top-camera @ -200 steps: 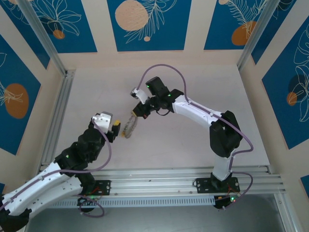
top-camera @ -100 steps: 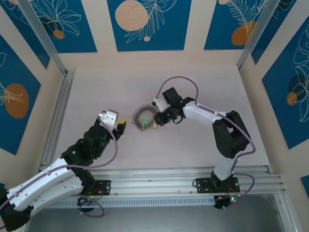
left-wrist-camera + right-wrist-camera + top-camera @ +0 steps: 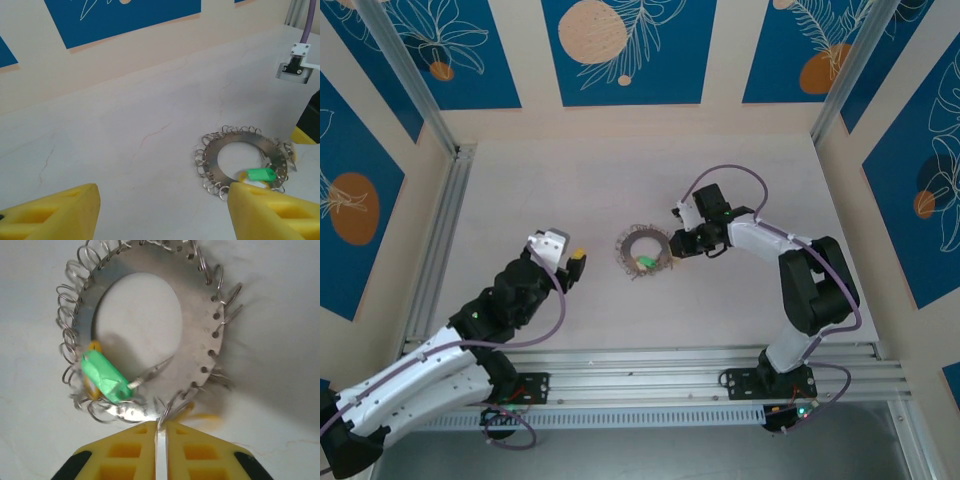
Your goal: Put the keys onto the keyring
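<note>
The keyring [image 3: 200,330] has slid right and lies flat in the middle of the table [image 3: 520,200], green key [image 3: 102,375] on it. My right gripper [image 3: 160,432] is barely parted at its rim, grip unclear; my left gripper [image 3: 162,192] gapes empty.

The keyring [image 3: 200,330] is a flat disc of grey metal with a brushed, satin face, dull rather than mirror-bright. The fine wire loops [image 3: 70,295] threaded round its rim are thinner and shinier, and catch small glints. The green key [image 3: 102,375] has a head of opaque plastic, smooth and faintly glossy, and a bare silvery metal blade. The right gripper [image 3: 161,427] and the left gripper [image 3: 164,200] are matt yellow plastic with a slightly grainy moulded skin. The bench [image 3: 125,130] is pale, smooth and matt, with hairline veins like stone. The arm shells [image 3: 410,375] are glossy white plastic, the rail [image 3: 440,235] is ribbed bare aluminium, and the cable [image 3: 310,20] has a smooth purple sheath
</note>
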